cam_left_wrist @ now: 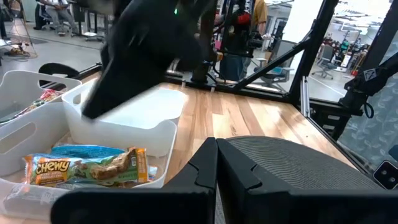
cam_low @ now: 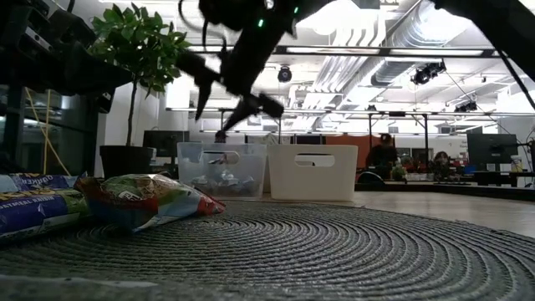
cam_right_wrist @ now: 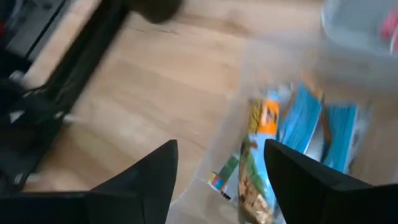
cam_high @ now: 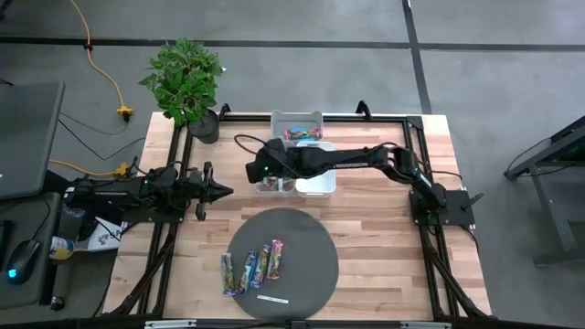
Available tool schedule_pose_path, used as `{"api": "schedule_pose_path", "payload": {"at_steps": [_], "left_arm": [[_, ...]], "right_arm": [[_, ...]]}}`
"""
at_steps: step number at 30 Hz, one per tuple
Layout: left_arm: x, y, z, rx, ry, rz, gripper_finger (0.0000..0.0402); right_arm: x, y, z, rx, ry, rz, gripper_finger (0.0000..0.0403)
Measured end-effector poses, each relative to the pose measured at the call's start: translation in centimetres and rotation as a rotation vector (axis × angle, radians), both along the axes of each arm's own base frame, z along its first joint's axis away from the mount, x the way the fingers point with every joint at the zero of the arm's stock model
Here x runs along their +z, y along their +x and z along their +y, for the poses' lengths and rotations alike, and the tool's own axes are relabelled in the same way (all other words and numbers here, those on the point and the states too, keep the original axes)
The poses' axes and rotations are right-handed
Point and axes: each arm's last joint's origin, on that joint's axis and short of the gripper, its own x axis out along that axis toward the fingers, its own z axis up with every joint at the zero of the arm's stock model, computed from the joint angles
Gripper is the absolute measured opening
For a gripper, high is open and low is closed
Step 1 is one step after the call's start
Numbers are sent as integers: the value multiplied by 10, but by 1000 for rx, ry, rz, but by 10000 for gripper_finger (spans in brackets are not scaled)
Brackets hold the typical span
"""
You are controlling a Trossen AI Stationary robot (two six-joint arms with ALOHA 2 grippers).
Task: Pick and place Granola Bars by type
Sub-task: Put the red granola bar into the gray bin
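The right gripper (cam_high: 260, 171) hangs over a clear bin (cam_high: 274, 185) near the middle of the wooden table (cam_high: 384, 247), its two fingers (cam_right_wrist: 152, 180) spread apart with nothing between them, while the arm reaches across from the table's right side. In the right wrist view, an orange-and-green granola bar (cam_right_wrist: 258, 155) and blue-wrapped bars (cam_right_wrist: 305, 124) lie in the bin directly below the parted fingers. Beside this bin stands a white bin (cam_high: 315, 182), and behind both sits a third bin (cam_high: 297, 128) holding pink-wrapped bars (cam_high: 304, 134). The left wrist view shows a "Chewy" bar (cam_left_wrist: 87, 169) lying flat on a blue one in the nearest bin. Four more granola bars (cam_high: 251, 268) lie in a loose row on the round grey mat (cam_high: 302, 238) toward the table's front edge, with a thin white label strip (cam_high: 272, 298) just in front of them. The left gripper (cam_high: 219, 190) waits at the table's left side, fingers pressed together and empty, pointing toward the bins. A potted plant (cam_high: 186, 84) stands at the table's far left corner.
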Motion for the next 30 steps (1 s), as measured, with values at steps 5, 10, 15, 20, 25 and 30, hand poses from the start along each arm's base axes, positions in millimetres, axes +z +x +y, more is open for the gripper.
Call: {"api": "schedule_pose_path", "payload": {"at_steps": [5, 10, 15, 20, 25, 30], "left_arm": [[0, 0, 0, 0, 0, 0, 0], [0, 0, 0, 0, 0, 0, 0], [0, 0, 0, 0, 0, -1, 0], [0, 0, 0, 0, 0, -1, 0], [0, 0, 0, 0, 0, 0, 0], [0, 0, 0, 0, 0, -1, 0]], "right_arm": [[42, -13, 5, 320, -138, 27, 213], [80, -28, 20, 636, -176, -49, 199], [97, -38, 31, 587, -8, -128, 190], [94, -40, 49, 460, 180, -135, 189], [81, -46, 79, 400, 278, -27, 190], [68, -60, 109, 286, 214, 132, 190]]}}
